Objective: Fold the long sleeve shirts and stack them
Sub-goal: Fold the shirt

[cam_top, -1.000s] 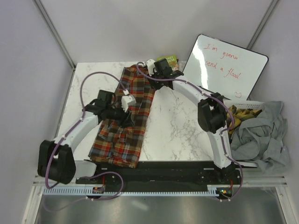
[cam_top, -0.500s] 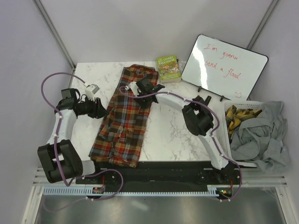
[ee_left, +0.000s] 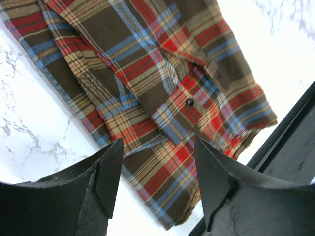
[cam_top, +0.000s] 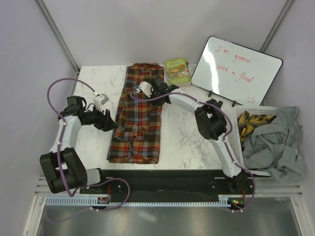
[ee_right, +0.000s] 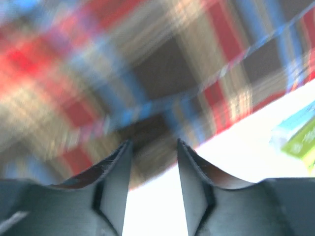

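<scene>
A plaid flannel long sleeve shirt [cam_top: 139, 115] in red, brown and blue lies folded into a long strip down the middle of the white marble table [cam_top: 187, 142]. My left gripper [cam_top: 109, 123] is open and empty just left of the shirt's left edge; its wrist view shows the shirt's lower part [ee_left: 162, 88] with a button. My right gripper [cam_top: 156, 87] is open and empty over the shirt's upper right part; its wrist view shows blurred plaid [ee_right: 123, 73] close below the fingers.
A green book [cam_top: 177, 72] lies at the table's back beside the shirt collar. A whiteboard [cam_top: 236, 71] leans at the back right. A white basket [cam_top: 256, 120] with yellow cloth and a grey garment [cam_top: 273, 142] sit at the right edge.
The shirt has been pulled straighter and narrower, its lower end now more to the right. My left gripper has moved left to the shirt's edge. My right gripper shifted down and slightly toward the front.
</scene>
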`<action>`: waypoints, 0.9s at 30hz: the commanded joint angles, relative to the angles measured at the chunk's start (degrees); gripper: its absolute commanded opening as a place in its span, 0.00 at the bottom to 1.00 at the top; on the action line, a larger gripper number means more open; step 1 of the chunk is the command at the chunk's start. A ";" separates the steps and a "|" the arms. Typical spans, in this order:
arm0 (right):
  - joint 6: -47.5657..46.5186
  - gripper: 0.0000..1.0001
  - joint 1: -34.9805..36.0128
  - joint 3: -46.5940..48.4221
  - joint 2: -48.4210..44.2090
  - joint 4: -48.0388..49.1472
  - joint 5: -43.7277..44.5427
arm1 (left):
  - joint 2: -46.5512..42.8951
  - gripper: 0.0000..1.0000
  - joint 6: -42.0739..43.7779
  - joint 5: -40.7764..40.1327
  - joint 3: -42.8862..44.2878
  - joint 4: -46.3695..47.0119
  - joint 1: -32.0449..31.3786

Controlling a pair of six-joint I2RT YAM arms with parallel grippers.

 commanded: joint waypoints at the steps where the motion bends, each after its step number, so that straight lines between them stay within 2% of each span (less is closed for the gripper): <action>1: -7.65 0.55 -0.36 -9.81 -14.19 0.87 -8.81 | 3.62 0.68 24.54 -1.29 4.28 -11.88 -0.20; 2: -7.66 0.60 -0.36 -12.87 -18.39 0.87 -10.83 | 4.33 0.70 27.13 -1.46 5.24 -13.38 -0.11; 5: -7.40 0.60 0.34 -17.97 -24.38 -0.53 -17.35 | 6.70 0.68 33.99 -2.77 5.86 -14.27 -0.20; 9: -3.45 0.54 2.01 -20.89 -26.60 -5.88 -20.51 | 8.64 0.61 45.33 -4.80 4.55 -14.71 -0.28; 11: 1.99 0.51 2.36 -22.90 -26.34 -6.77 -23.23 | 7.68 0.57 50.35 -6.90 1.84 -14.01 -2.03; 13: 7.25 0.50 2.45 -24.67 -25.82 -6.86 -25.69 | 7.06 0.53 50.71 -8.49 -0.19 -12.17 -4.31; 16: 9.74 0.44 2.45 -27.57 -24.06 -5.46 -26.85 | 6.88 0.46 53.86 -11.03 -4.58 -9.45 -6.68; 20: 9.14 0.39 2.54 -28.54 -20.03 -4.66 -25.27 | 6.89 0.36 53.88 -17.70 -10.64 -5.58 -12.22; 27: 5.09 0.38 1.40 -27.49 -16.15 -4.58 -19.92 | 6.80 0.31 47.12 -19.13 -14.70 -1.18 -21.54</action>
